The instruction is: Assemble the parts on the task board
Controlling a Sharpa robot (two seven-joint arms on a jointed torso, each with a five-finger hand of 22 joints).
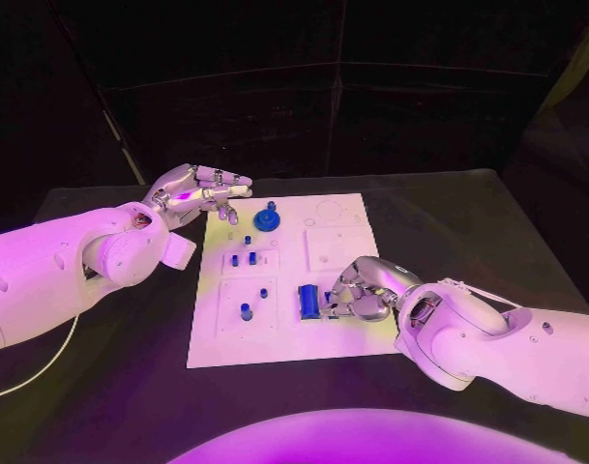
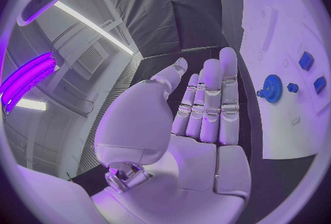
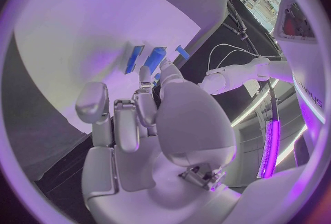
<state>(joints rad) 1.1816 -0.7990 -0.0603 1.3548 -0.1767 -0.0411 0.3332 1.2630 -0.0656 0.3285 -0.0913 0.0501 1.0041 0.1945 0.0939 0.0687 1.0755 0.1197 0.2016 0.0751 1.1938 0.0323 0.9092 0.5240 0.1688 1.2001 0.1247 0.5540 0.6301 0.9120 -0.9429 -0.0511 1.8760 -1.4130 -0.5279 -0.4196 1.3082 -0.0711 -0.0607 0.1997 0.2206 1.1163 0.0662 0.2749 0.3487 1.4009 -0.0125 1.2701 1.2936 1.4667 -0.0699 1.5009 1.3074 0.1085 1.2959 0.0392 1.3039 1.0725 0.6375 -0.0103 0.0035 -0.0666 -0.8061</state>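
Right hand [image 1: 361, 293] hovers over the near right part of the task board [image 1: 343, 343], fingers [image 1: 338, 302] curled beside the blue cylinder part [image 1: 307, 302]; whether they actually grip it, I can't tell. Left hand [image 1: 199, 190] hovers at the board's far left corner, fingers released and holding nothing. The blue gear [image 1: 268, 218] stands just beside it on the board, small blue pegs [image 1: 244, 259] mid-board, all on the black counter [image 1: 127, 367].

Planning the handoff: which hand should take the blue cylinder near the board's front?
Right. The right hand is already beside the blue cylinder, fingers at it. The left hand sits open at the board's far left corner, well away.
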